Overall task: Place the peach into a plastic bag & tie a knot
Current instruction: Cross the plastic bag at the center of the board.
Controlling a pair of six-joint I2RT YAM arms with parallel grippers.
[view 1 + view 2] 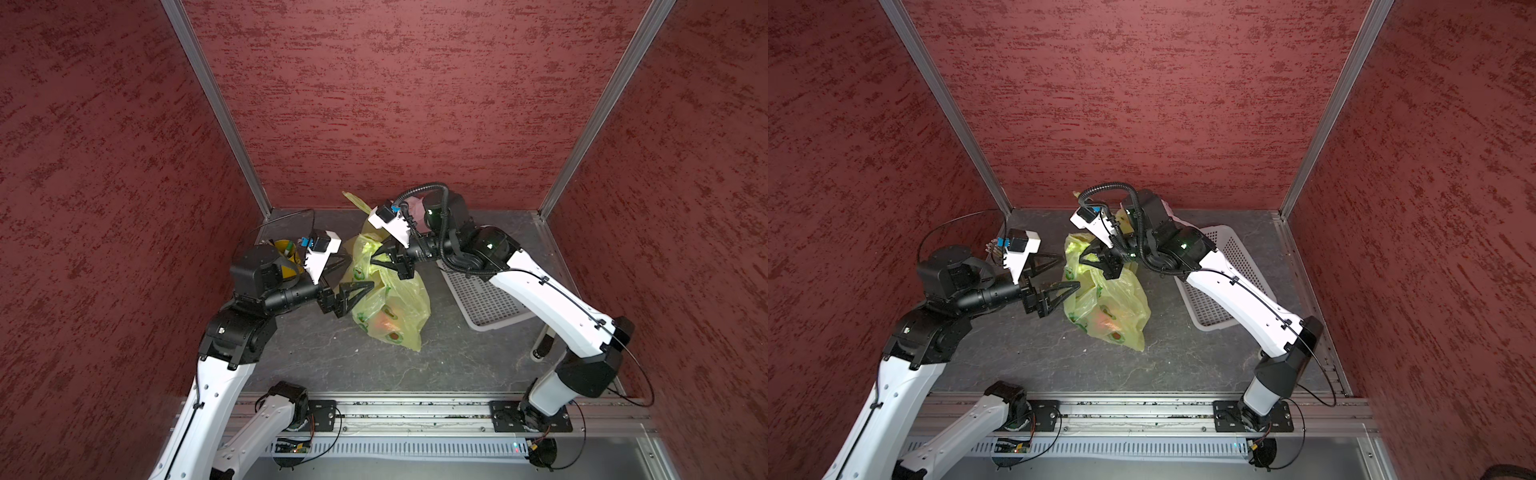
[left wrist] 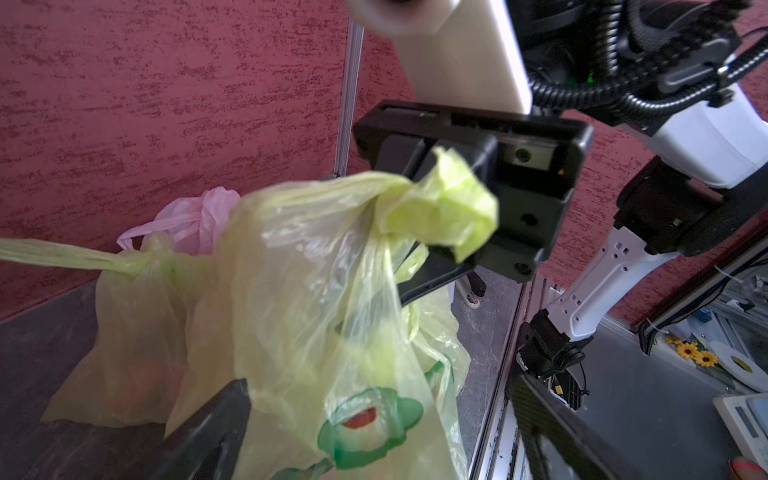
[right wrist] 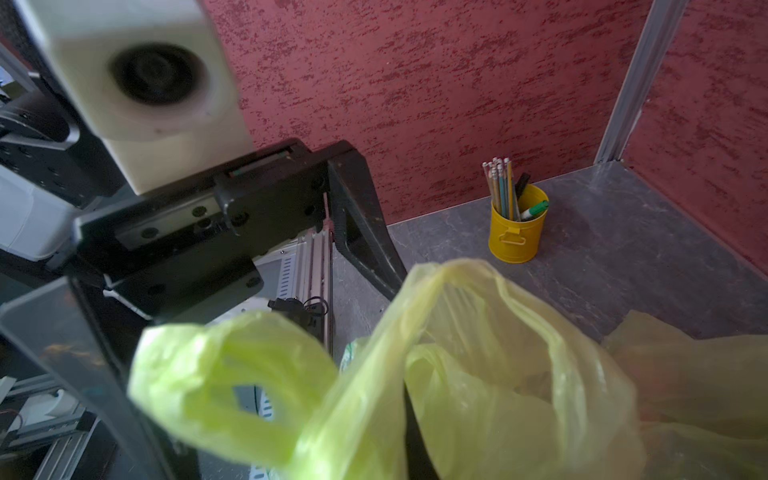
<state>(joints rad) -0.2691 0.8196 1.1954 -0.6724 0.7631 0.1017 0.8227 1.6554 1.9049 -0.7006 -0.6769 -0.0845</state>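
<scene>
Past the rail [image 1: 415, 409] at the tabletop's [image 1: 316, 357] near edge, the peach [image 1: 384, 321] sits in the yellow bag [image 1: 405, 297] mid-tabletop, its bunched top pinched by the right claw [image 1: 376, 259], with the left claw [image 1: 357, 272], fingers spread and empty, just beside it toward the left edge.

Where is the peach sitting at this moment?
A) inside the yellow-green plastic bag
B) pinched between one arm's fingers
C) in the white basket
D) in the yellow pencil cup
A: the peach shows as an orange glow through the thin film, low in the plastic bag.
</scene>
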